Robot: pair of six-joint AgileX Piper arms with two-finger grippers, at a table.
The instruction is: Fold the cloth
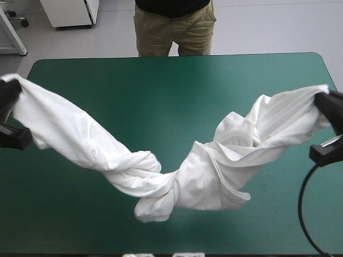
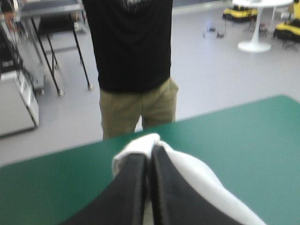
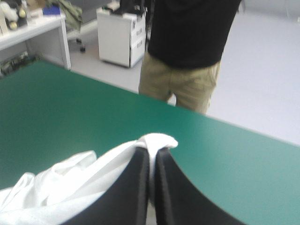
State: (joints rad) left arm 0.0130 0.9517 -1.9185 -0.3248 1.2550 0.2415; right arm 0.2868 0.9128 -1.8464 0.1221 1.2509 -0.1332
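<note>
At the left edge of the teal-green tabletop (image 1: 161, 91), broad black fin-shaped left fingers (image 2: 133, 187) pressed all but together, with a pinch of white short-sleeved fabric T-shirt (image 1: 203, 171) caught between the tips and peeping out just past them. At the right edge, matching black right fingers (image 3: 136, 187) likewise nearly closed on a white corner or hem, held clear above the cover. Outward from both grips, cloth drawn into two twisted ropes, sloping down from each raised end toward the middle of the tabletop and meeting in a bunched, knotted-looking sag near the front edge. Unclear whether touching the cover there or hanging just over it. No fold made yet, by the look of it: neither sleeves nor hem distinguishable, no flat panel anywhere. Judged an early stage, with the garment aloft and stretched between two arms, nothing more. Left to do, most likely: untwisting or shaking out, laying flat, then the folding itself.
</note>
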